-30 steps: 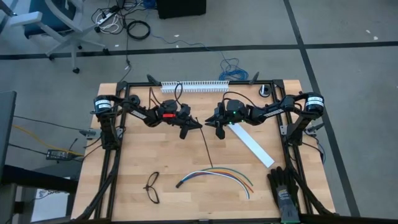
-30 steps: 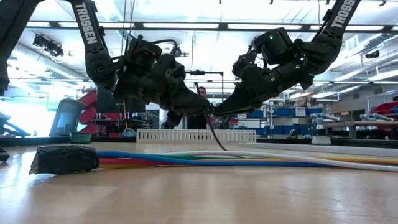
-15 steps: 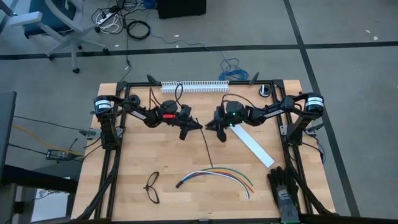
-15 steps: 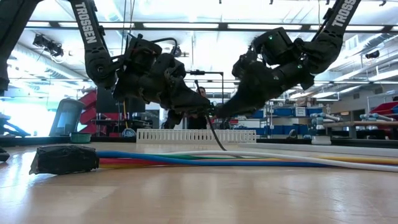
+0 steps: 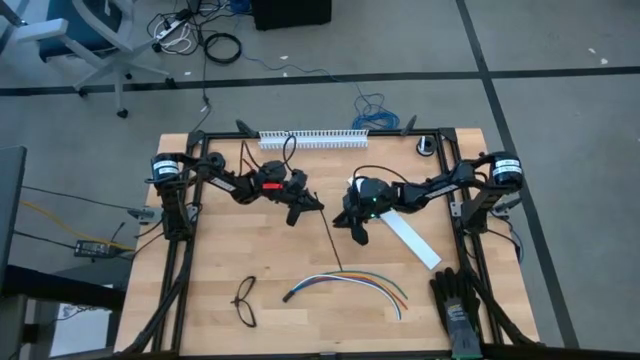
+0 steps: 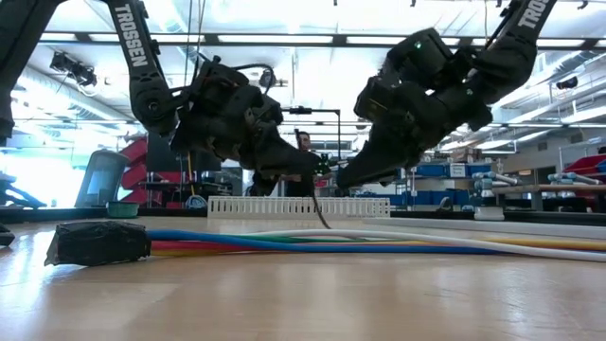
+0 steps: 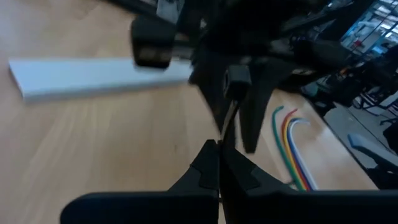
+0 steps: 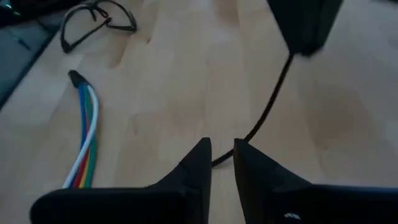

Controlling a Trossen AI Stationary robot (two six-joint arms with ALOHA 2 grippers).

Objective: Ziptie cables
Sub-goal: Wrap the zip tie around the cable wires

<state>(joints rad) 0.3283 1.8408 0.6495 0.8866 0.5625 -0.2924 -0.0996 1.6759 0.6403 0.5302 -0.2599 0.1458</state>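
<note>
Over on the left, the left gripper (image 5: 312,205) hangs above the middle of the table (image 5: 220,250) with its fingers pinched together on the top end of the ziptie (image 5: 331,238); its wrist camera shows the two tips meeting with the thin dark strip running out from between them. From there the ziptie slants down, its free end reaching the wood just short of the cables (image 5: 350,282), which lie untouched near the front edge, fanned in a shallow arc with the dark joined end toward the glasses (image 5: 245,302).

To the right, the right gripper (image 5: 358,228) hovers close beside the strip. Its fingers (image 8: 198,163) stand a little apart, and nothing sits between them as far as I can make out, though the strip passes very near their tips. Behind it lies the white strip (image 5: 408,234).

I'd say this is the hand-over or re-grip stage: the tie is up, the bundle not yet looped. Next, the right gripper needs to close on the strip lower down, so the tail can be steered under the wires.
</note>
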